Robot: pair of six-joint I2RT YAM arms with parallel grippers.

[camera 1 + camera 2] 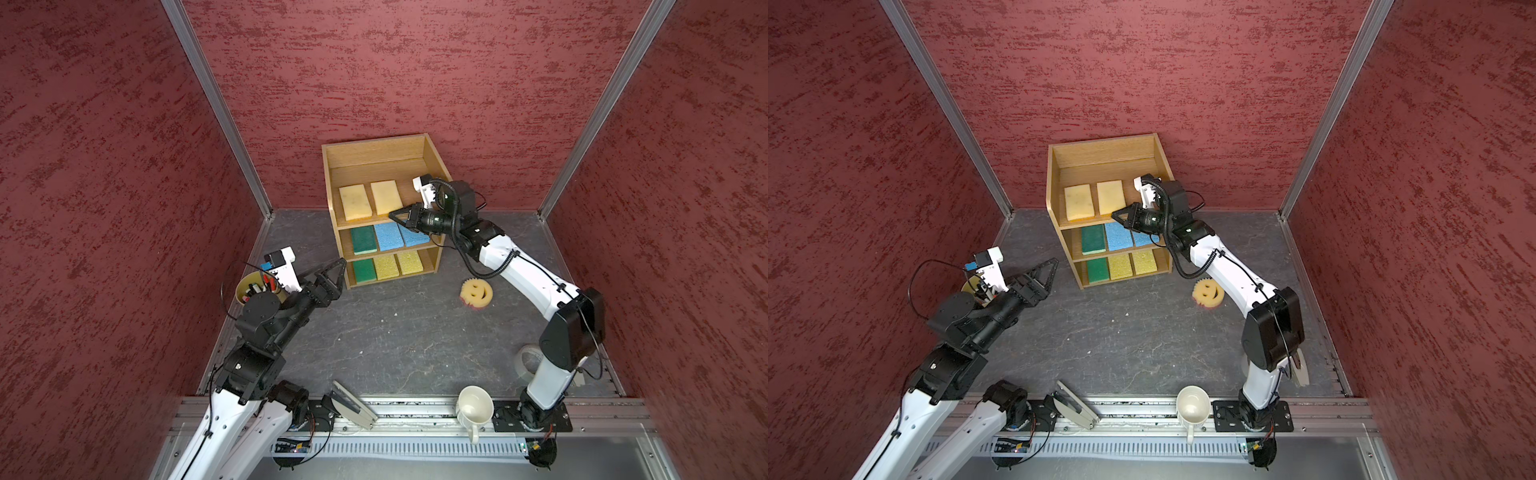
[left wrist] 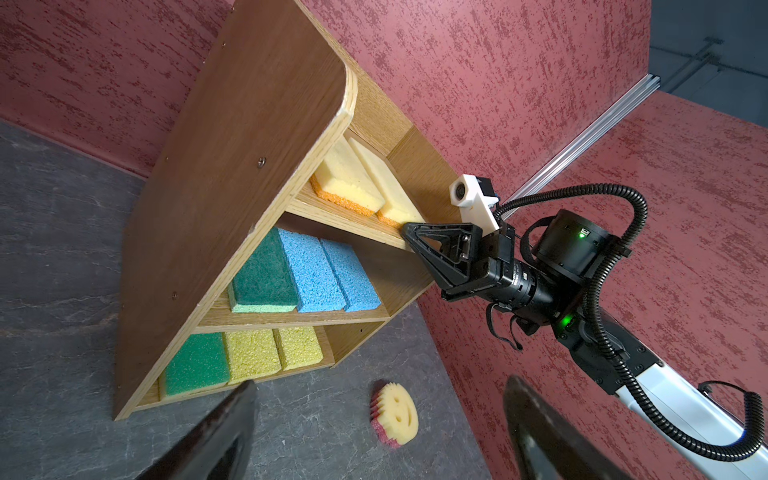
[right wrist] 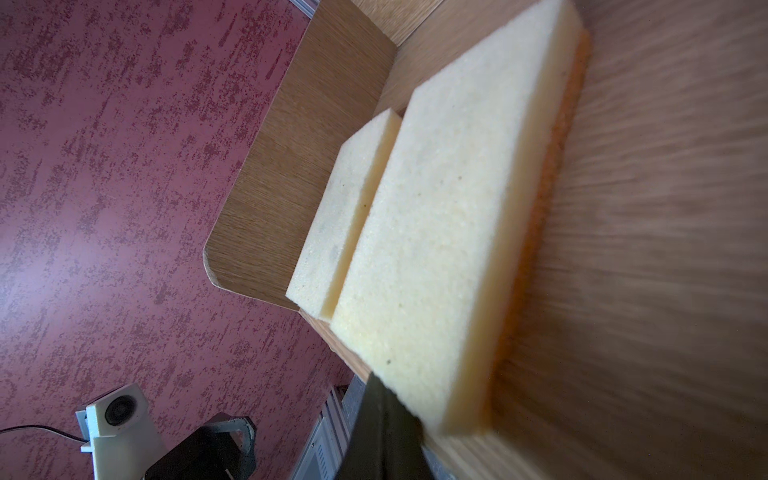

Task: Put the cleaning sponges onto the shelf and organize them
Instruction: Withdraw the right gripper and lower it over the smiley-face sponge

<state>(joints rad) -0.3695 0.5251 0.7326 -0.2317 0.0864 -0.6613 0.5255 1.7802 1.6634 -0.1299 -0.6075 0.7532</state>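
- The shelf (image 1: 374,156) is light oak-grain board: three open tiers between side panels with rounded front corners. It stands at the back of the dark, stone-veined tabletop (image 1: 395,340), close to the rough red wall (image 1: 415,62).
- On the top tier a left tan sponge (image 1: 354,202) and a right tan sponge (image 1: 385,197) lie flat with a narrow gap between them. Both are fine-pored foam slabs on a coarse orange scrub layer.
- On the middle tier the upper green sponge (image 1: 363,240) lies scouring face up over paler green foam. The inner blue sponge (image 1: 388,236) and outer blue sponge (image 2: 351,276), both open-pored, pack edge to edge beside it.
- On the bottom tier the lower green sponge (image 1: 364,270) sits at the left. The middle yellow sponge (image 1: 386,266) and end yellow sponge (image 1: 409,262) follow it, both pitted rectangles.
- The smiley sponge (image 1: 476,293) is round and scallop-rimmed, yellow foam over a pink-red layer. It lies on the tabletop to the right of the shelf and apart from it (the one sponge not shelved).
- The right gripper (image 1: 392,215) has its black fingers pressed together and holds nothing. Its tip is at the top tier's front edge, against the near corner of the right tan sponge.
- The left gripper (image 1: 340,272) has its fingers spread wide and is empty. It hovers about level with the top tier, out in front and to the left of the shelf.
- A yellow pen cup (image 1: 245,286) sits behind the left arm, and a glossy white mug (image 1: 473,405) stands at the front rail.
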